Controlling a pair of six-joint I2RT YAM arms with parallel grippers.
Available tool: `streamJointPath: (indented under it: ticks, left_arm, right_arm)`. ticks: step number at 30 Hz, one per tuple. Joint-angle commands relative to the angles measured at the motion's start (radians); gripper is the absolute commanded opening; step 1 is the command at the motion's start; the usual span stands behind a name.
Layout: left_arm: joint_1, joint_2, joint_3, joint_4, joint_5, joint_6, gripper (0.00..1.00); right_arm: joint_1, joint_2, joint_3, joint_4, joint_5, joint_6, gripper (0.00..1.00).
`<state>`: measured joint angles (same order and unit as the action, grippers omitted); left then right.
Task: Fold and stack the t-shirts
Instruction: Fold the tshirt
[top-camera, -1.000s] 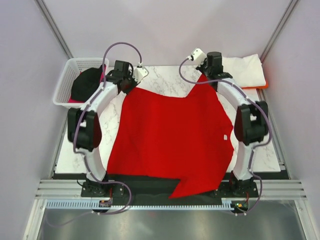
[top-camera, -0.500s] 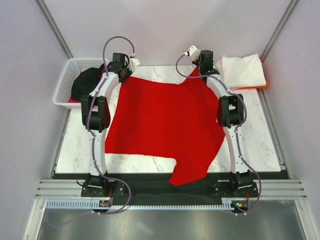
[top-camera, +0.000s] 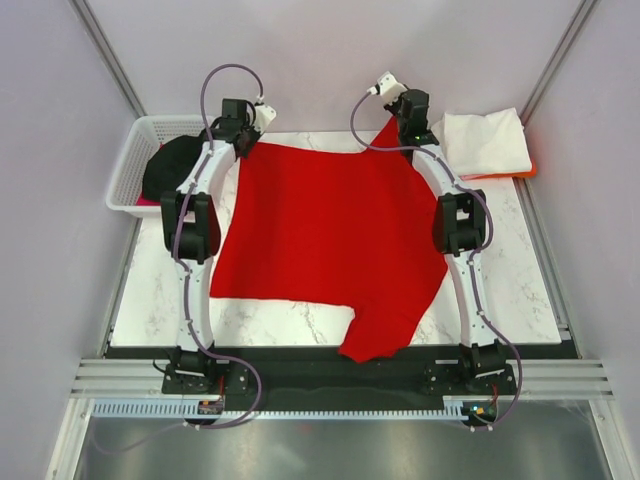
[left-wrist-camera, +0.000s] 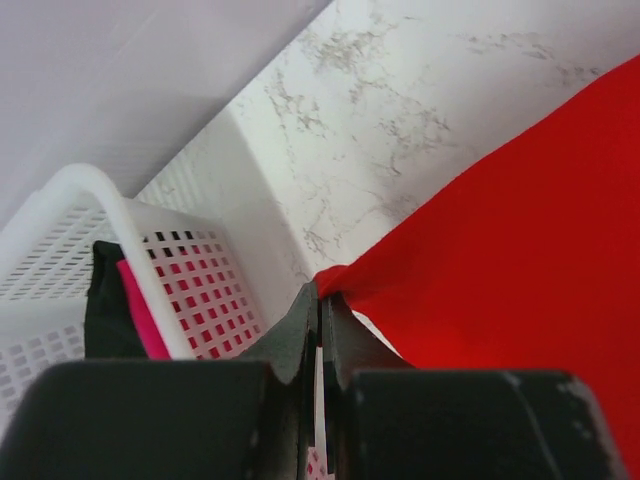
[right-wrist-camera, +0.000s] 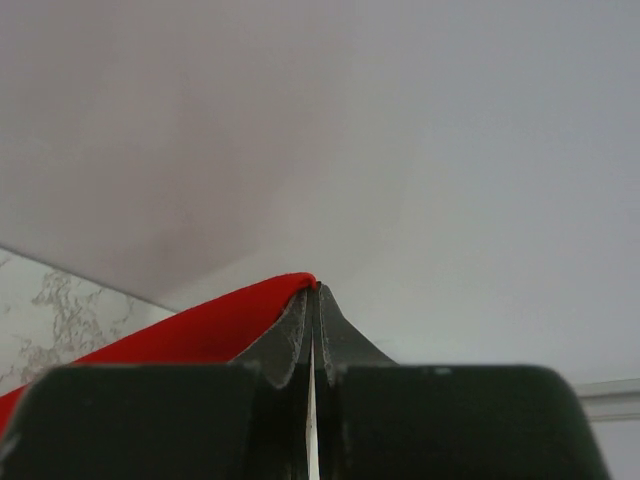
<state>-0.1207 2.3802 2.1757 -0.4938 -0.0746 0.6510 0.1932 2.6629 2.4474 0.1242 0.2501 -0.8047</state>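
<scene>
A bright red t-shirt (top-camera: 325, 245) lies spread over the marble table, its near corner hanging over the front edge. My left gripper (top-camera: 246, 143) is shut on the shirt's far left corner, seen pinched in the left wrist view (left-wrist-camera: 332, 280). My right gripper (top-camera: 396, 125) is shut on the far right corner and holds it lifted, the red edge (right-wrist-camera: 290, 290) at its tips. A folded white t-shirt (top-camera: 487, 140) lies on an orange one (top-camera: 527, 171) at the far right. Black (top-camera: 170, 165) and magenta-pink (left-wrist-camera: 145, 320) shirts sit in the basket.
A white lattice basket (top-camera: 135, 160) stands at the far left, close to my left gripper, and shows in the left wrist view (left-wrist-camera: 75, 200). Grey walls enclose the table on three sides. Bare marble (top-camera: 500, 260) shows right of the red shirt.
Both arms have stretched toward the far edge, pulling the red shirt away from the front. Less cloth hangs over the front edge now, and the far edge is straighter.
</scene>
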Motion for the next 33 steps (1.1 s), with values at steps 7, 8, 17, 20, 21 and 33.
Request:
streamJointPath:
  ticks: [7, 8, 17, 20, 21, 33]
  left_arm:
    - [0.015, -0.025, 0.061, 0.07, -0.062, -0.045, 0.02]
    - [0.015, -0.03, 0.062, 0.07, -0.068, -0.045, 0.02]
    - [0.027, -0.065, 0.064, 0.083, -0.064, -0.031, 0.02]
    - [0.024, -0.082, 0.058, 0.08, -0.018, -0.024, 0.02]
    - [0.023, -0.093, 0.03, 0.077, 0.008, -0.013, 0.02]
    - [-0.008, -0.193, -0.188, 0.069, 0.116, 0.157, 0.02]
  right_arm:
    - [0.02, -0.015, 0.056, 0.126, -0.037, 0.032, 0.0]
    - [0.023, -0.02, 0.049, 0.126, -0.037, 0.036, 0.0]
    - [0.026, -0.031, 0.045, 0.132, -0.031, 0.038, 0.0]
    - [0.028, -0.087, -0.008, 0.091, -0.031, 0.016, 0.0]
    - [0.028, -0.136, -0.077, 0.075, -0.029, 0.001, 0.0]
    - [0.02, -0.412, -0.401, -0.204, -0.025, 0.001, 0.0]
